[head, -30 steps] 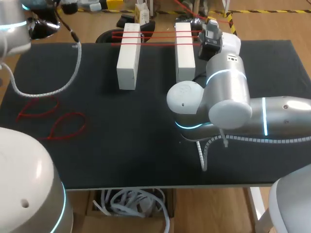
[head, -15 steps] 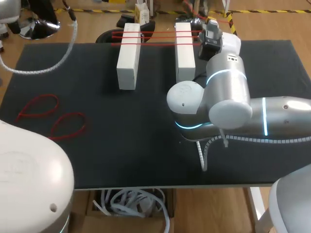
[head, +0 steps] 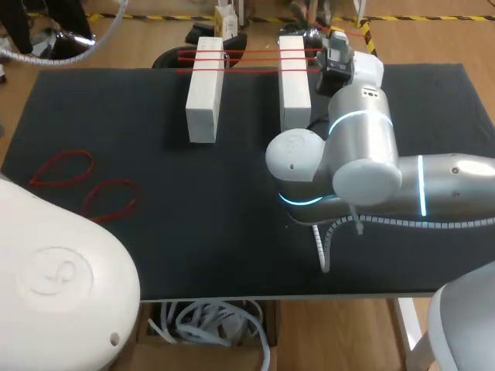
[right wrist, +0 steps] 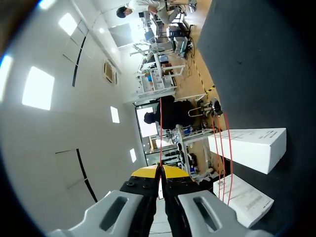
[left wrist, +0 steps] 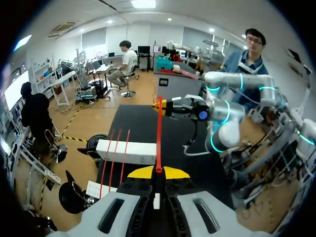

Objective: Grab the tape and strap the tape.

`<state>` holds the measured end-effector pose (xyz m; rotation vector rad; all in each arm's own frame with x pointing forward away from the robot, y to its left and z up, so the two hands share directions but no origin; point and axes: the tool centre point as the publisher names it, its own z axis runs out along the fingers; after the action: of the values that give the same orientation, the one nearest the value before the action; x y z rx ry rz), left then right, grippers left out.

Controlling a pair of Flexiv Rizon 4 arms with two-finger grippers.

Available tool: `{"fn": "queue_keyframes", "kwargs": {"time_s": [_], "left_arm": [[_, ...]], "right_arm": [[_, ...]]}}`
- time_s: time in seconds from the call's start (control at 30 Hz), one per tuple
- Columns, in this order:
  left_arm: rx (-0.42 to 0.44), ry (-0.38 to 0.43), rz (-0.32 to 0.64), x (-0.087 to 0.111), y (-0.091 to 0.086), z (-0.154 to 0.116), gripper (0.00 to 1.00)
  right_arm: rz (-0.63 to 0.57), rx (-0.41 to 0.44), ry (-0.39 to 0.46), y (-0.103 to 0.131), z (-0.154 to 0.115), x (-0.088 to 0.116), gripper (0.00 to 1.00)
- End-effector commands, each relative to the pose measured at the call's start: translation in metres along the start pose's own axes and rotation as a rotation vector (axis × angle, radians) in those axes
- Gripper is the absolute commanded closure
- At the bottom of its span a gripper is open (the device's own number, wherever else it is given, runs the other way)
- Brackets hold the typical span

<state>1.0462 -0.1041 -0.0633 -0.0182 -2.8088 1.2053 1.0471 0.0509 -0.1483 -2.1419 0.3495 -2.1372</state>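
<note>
1. The left end effector (left wrist: 158, 172) is pinched narrow on a red tape (left wrist: 159, 133), its yellow tips meeting on the strip from two sides. Seen from its own wrist, it points out over the black surface
2. The red tape runs straight from there to a free end, and the right end effector (right wrist: 159, 172) is also closed narrow, on a separate tape. The strip does not join the two end effectors
3. The right arm (head: 363, 154) comes in from the right edge. Its elbow bulks over the right-middle of the surface and its wrist reaches the far edge just beside the right white box (head: 294, 85)
4. The left white box (head: 204, 93) stands parallel to it and apart from it, and both boxes have their far ends at the far edge. Three strapped tapes (head: 247, 60) cross both box tops and bridge the gap between them
5. The far red loop (head: 62, 170) and the near red loop (head: 108, 199) lie flat near the left edge, just beside each other and well apart from the boxes
6. Bare black surface runs from the loops across the middle to the right arm and along the near edge. The left arm (head: 54, 286) overlaps the near left corner with its white housing
</note>
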Motion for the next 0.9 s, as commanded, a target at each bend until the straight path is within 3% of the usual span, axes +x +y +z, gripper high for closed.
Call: {"fn": "queue_keyframes", "kwargs": {"time_s": [0.03,0.2,0.9], "left_arm": [[-0.432,-0.059,0.02,0.012,-0.004,0.001,1.0],[-0.469,-0.077,0.071,0.018,-0.003,0.002,1.0],[-0.424,-0.096,0.136,0.038,-0.02,0.015,1.0]], "right_arm": [[-0.002,0.003,-0.004,0.001,0.0,0.002,1.0],[-0.002,0.003,-0.004,0.001,0.0,0.002,1.0],[-0.002,0.003,-0.004,0.001,0.0,0.002,1.0]]}}
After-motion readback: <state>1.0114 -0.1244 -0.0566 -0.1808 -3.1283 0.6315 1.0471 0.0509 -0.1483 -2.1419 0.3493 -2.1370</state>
